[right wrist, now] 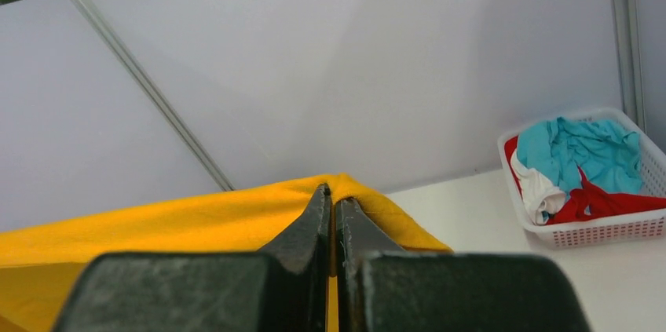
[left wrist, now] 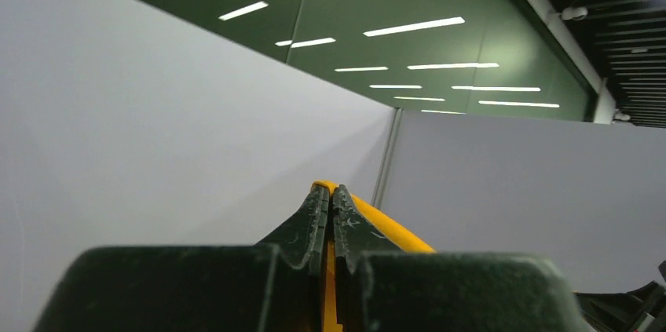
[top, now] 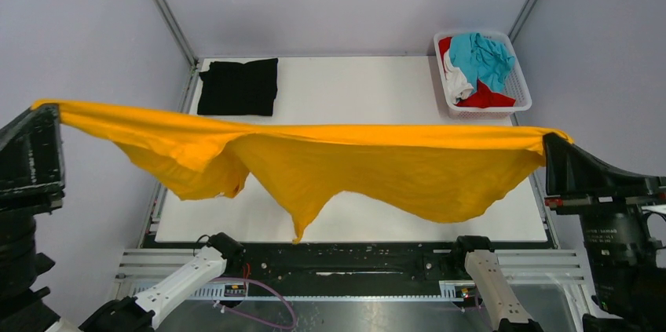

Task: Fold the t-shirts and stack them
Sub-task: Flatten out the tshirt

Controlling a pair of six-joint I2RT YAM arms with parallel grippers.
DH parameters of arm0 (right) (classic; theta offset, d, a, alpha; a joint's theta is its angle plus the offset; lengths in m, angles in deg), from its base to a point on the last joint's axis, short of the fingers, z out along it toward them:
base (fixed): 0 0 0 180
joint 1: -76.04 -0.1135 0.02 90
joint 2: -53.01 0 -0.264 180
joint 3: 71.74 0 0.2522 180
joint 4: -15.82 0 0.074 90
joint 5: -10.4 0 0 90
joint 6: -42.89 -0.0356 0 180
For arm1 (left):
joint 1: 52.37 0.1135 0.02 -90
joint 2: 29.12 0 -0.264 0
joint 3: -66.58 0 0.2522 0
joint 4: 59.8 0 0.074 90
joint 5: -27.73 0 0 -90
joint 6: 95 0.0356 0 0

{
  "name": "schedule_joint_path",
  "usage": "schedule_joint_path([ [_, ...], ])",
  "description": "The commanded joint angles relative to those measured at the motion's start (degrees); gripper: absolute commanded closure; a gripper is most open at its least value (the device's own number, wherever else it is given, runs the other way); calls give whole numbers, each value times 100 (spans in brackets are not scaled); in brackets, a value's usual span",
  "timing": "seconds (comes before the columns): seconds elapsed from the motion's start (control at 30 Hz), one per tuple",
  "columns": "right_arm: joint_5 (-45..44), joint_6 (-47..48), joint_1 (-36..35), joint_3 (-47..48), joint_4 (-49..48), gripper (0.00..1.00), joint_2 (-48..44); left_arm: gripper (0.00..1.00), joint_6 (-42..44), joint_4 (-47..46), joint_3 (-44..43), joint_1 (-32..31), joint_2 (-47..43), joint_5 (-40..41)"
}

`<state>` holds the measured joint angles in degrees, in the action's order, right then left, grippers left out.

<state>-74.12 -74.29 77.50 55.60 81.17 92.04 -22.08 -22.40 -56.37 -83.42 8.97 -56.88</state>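
Note:
The large orange-yellow t-shirt [top: 338,161] hangs stretched wide in the air above the table, sagging in the middle. My left gripper [top: 49,112] is shut on its left end; in the left wrist view the jaws [left wrist: 330,200] pinch orange cloth [left wrist: 385,226]. My right gripper [top: 550,142] is shut on its right end; the right wrist view shows the jaws [right wrist: 331,198] pinching the cloth [right wrist: 181,218]. A folded black t-shirt [top: 239,86] lies at the table's back left. Teal [top: 483,56], red [top: 487,98] and white [top: 455,81] t-shirts lie crumpled in the basket.
A white slotted plastic basket [top: 520,96] stands at the back right corner of the white table [top: 353,89]; it also shows in the right wrist view [right wrist: 609,230]. Grey enclosure walls stand on three sides. The arm bases sit along the near edge.

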Motion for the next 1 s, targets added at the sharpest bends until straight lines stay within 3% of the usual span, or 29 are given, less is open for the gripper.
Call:
schedule_joint_path([
  [0.0, -309, 198, 4, 229, 40, 100, -9, 100, 252, -68, -681, 13, 487, -390],
  [0.27, -694, 292, 6, -421, -67, 100, 71, 100, 571, -287, -381, 11, 1062, 460],
  [0.57, -1212, -15, 10, -3207, -1577, 100, 759, 100, 1192, -1720, 2228, 145, 1968, 2992],
  [0.8, -984, -552, 4, -5491, -3699, 100, 2518, 100, 378, -2325, 3475, 1242, 4120, 1963],
  [0.9, -756, -568, 5, -5526, -4360, 96, 3760, 94, 417, -2466, 3183, 1303, 5392, 1679],
  [0.97, -584, -507, 4, -5146, -4360, 85, 4594, 89, 459, -2197, 2583, 1303, 6363, 1538],
])
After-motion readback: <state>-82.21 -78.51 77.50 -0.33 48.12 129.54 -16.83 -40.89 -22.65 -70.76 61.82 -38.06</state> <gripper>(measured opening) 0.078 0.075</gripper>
